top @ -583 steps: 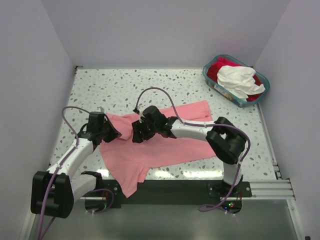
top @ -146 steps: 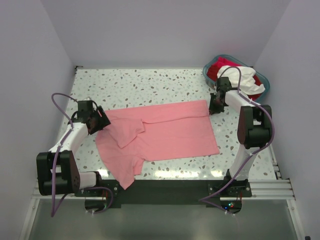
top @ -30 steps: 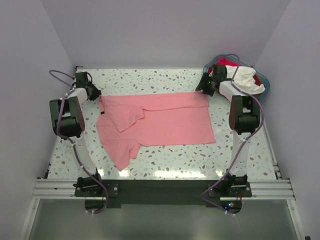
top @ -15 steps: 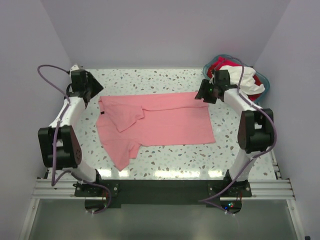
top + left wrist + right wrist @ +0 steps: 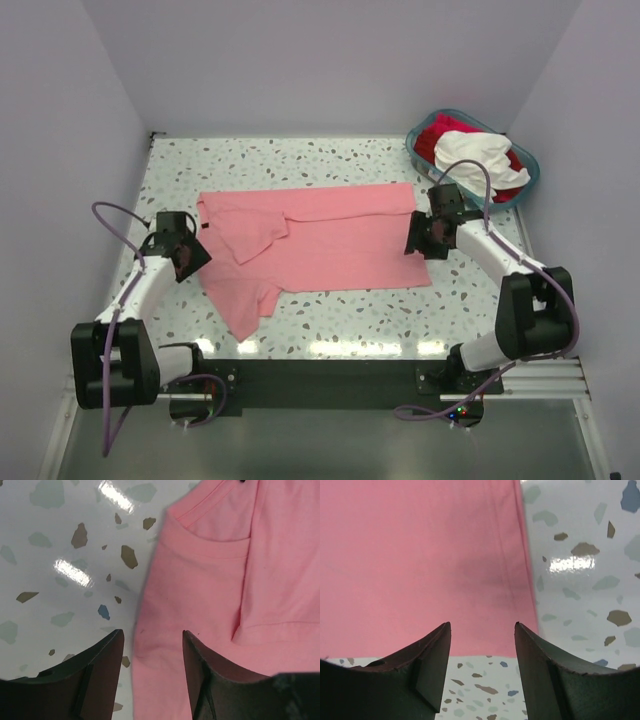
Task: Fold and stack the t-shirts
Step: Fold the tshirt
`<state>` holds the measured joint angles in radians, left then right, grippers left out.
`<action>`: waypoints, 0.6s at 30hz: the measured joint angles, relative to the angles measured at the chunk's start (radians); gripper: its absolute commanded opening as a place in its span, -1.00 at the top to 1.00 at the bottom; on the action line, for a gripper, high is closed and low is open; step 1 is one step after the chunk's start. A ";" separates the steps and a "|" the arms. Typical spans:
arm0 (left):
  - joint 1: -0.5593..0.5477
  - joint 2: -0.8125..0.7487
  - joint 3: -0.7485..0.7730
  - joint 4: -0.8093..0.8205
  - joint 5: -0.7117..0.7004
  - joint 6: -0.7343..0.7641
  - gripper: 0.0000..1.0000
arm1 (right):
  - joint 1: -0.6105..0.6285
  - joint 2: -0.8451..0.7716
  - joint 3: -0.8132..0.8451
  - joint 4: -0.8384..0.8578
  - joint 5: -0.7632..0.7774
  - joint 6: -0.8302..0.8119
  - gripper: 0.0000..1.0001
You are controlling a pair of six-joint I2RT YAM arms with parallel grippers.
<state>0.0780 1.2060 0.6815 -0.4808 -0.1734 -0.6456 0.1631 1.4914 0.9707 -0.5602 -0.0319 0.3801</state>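
Observation:
A salmon-pink t-shirt (image 5: 330, 245) lies spread flat across the middle of the speckled table, its far sleeve folded in over its body (image 5: 262, 235) and its near sleeve (image 5: 240, 310) pointing at the front edge. My left gripper (image 5: 190, 258) hovers open over the shirt's left edge; in the left wrist view the pink cloth (image 5: 200, 605) lies below the left gripper (image 5: 152, 640), not pinched. My right gripper (image 5: 418, 238) hangs open over the shirt's right hem, and the right wrist view shows the pink cloth (image 5: 420, 555) beyond the right gripper (image 5: 482, 630).
A teal basket (image 5: 462, 196) stands at the back right corner, holding a white t-shirt (image 5: 480, 160) on top of a red one (image 5: 432, 135). Lilac walls close in the table on three sides. Bare speckled tabletop (image 5: 350, 320) lies between the shirt and the front rail.
Both grippers have left the shirt's far corners and come down toward the near side along its left and right edges. The left jaws have opened. The shirt lies as before.

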 measured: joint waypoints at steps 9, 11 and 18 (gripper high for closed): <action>0.000 0.023 -0.074 -0.005 0.008 -0.011 -0.03 | 0.000 -0.043 -0.088 -0.023 0.054 -0.004 -0.18; 0.000 0.034 -0.092 0.002 0.013 -0.016 0.02 | 0.000 -0.053 -0.101 -0.023 0.069 -0.004 -0.17; 0.000 0.051 -0.117 0.044 0.015 -0.016 0.32 | 0.000 -0.058 -0.113 -0.022 0.096 -0.003 -0.16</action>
<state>0.0780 1.2568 0.5640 -0.4370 -0.1585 -0.6613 0.1627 1.4330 0.8581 -0.5823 0.0639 0.3767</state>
